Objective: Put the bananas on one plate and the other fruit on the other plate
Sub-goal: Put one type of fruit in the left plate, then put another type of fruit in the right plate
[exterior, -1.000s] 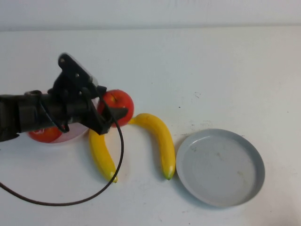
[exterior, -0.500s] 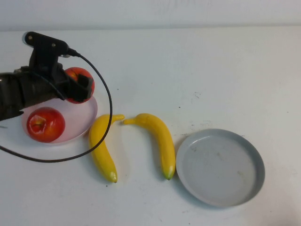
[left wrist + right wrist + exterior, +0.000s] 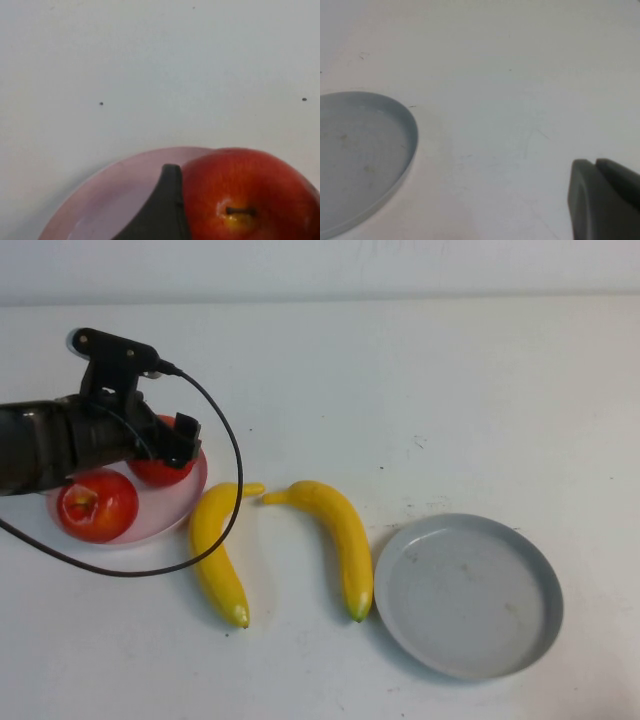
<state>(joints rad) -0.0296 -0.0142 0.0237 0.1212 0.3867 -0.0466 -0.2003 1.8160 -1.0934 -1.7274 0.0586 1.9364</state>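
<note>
Left end effector (image 3: 165, 445), open at second apple (image 3: 160, 468), has lowered it onto pink plate (image 3: 190, 495) near the counter's left edge; bananas (image 3: 335, 540) next. Right end effector (image 3: 602, 200) pressed together, parked.

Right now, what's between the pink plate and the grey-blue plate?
High view: both bananas, one beside the pink plate, the other nearer the grey-blue plate. Left gripper is open at an apple on pink; right gripper is off-table there.

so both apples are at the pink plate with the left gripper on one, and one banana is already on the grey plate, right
Not quite. The grey plate is bare in the high view; both bananas lie on the table between the plates. The rest holds: both apples are at the pink plate, and the left gripper is on the farther one. The right gripper is off beside the grey plate.
</note>
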